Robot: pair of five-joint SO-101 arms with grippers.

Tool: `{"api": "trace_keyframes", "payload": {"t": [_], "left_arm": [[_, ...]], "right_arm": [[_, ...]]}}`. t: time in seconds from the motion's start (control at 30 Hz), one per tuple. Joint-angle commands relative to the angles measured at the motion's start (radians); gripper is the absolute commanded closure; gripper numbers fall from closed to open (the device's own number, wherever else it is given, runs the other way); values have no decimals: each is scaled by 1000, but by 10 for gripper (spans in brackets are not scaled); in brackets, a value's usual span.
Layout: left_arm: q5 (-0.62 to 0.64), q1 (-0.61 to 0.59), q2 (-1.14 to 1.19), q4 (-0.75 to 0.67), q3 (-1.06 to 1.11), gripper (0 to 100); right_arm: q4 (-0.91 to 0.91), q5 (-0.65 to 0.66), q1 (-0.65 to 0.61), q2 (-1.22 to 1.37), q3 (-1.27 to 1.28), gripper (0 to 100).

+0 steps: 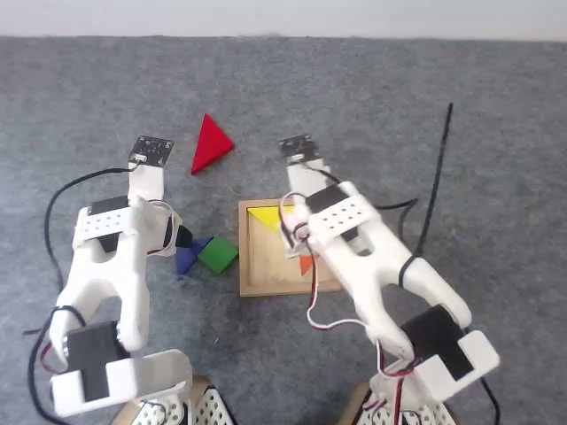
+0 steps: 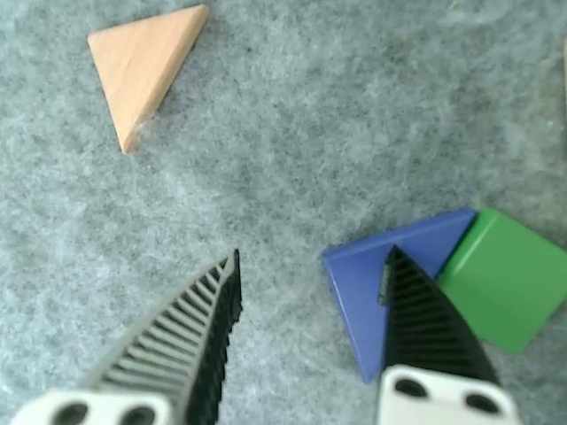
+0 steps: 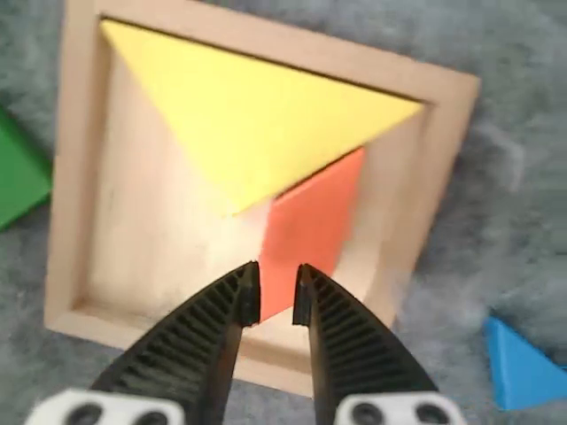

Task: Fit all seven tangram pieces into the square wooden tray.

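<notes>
The square wooden tray (image 1: pixel 246 266) (image 3: pixel 75 177) holds a yellow triangle (image 1: pixel 264 215) (image 3: pixel 248 124) along one side. An orange piece (image 1: pixel 306 264) (image 3: pixel 310 221) lies below it in the tray. My right gripper (image 3: pixel 275 285) (image 1: pixel 297 243) is over the tray, its fingers slightly apart above the orange piece's lower part. My left gripper (image 2: pixel 310 266) (image 1: pixel 182 237) hangs open over the mat. One of its fingertips (image 2: pixel 399 283) is above a dark blue triangle (image 2: pixel 354 283) (image 1: pixel 186 258), which touches a green square (image 2: pixel 505 279) (image 1: pixel 218 253). A bare wooden triangle (image 2: pixel 142 57) lies farther off.
A red triangle (image 1: pixel 211 142) lies alone on the grey mat beyond the tray. A light blue triangle (image 3: pixel 523 372) sits outside the tray by one of its corners. A black cable (image 1: pixel 434 195) runs across the mat at the right.
</notes>
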Motion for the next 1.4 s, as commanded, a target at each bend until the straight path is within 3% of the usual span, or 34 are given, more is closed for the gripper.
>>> {"api": "trace_keyframes", "payload": {"t": [0.0, 0.17, 0.43, 0.83, 1.37], "left_arm": [[8, -8, -25, -12, -1, 758], [8, -8, -25, -12, -1, 758], [8, -6, -25, -12, 1, 758], [8, -3, -25, -12, 2, 758], [8, -3, -25, -12, 2, 758]], "right_arm": [[-8, 2, -21, -10, -57, 930], [-4, 2, 8, -22, -57, 930], [16, 3, -131, -47, -51, 996], [-85, 18, 70, 84, -57, 992], [-228, 66, 160, 84, -57, 992]]}}
